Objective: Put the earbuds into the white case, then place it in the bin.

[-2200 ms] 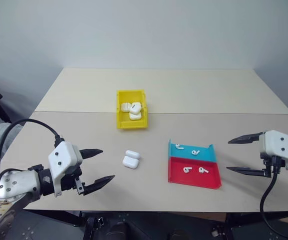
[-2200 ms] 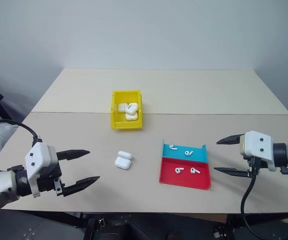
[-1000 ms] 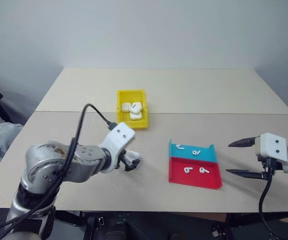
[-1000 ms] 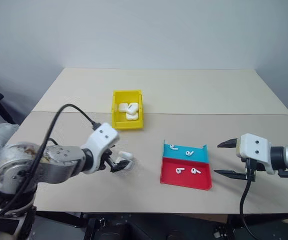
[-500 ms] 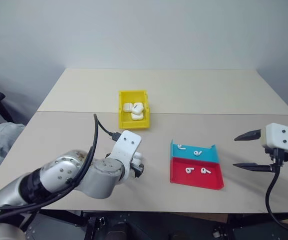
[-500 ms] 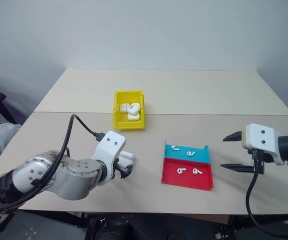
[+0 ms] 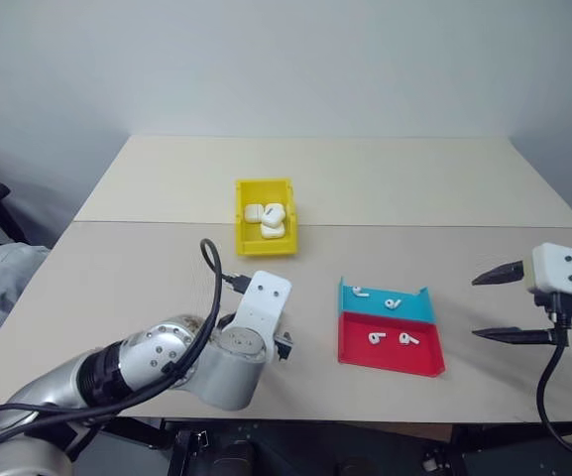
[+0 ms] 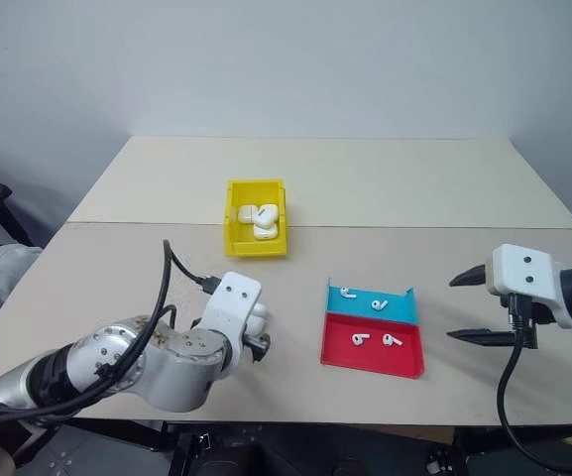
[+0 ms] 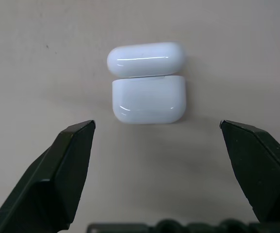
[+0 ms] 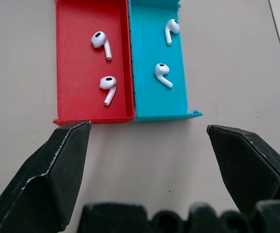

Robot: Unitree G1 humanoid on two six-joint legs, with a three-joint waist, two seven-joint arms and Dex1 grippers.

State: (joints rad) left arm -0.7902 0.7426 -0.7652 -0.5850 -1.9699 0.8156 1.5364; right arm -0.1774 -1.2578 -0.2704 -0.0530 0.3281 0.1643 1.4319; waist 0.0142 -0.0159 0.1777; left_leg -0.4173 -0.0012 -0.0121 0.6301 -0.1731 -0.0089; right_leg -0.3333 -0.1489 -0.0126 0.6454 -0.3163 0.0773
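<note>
The white case (image 9: 148,99) lies on the table with its lid (image 9: 146,58) flipped back. My left gripper (image 9: 157,124) hangs open just above it, one finger on either side, touching nothing. The earbuds rest in a flat tray to the right of the case: two in its red half (image 10: 108,86) and two in its blue half (image 10: 161,73). My right gripper (image 7: 476,307) is open and empty, hovering right of the tray and pointing at it. The yellow bin (image 7: 240,213) stands farther back on the table and holds several white cases (image 7: 266,220).
The blue-and-red tray (image 7: 419,359) sits near the table's front edge, between my two arms. My left forearm and its black cable (image 7: 211,263) cover the front left of the table. A seam (image 7: 414,226) runs across the table under the bin.
My left arm has swung in from the front left to the case, and its wrist has rolled over it, hiding the case from my left eye and partly from my right. The right gripper has kept roughly its place.
</note>
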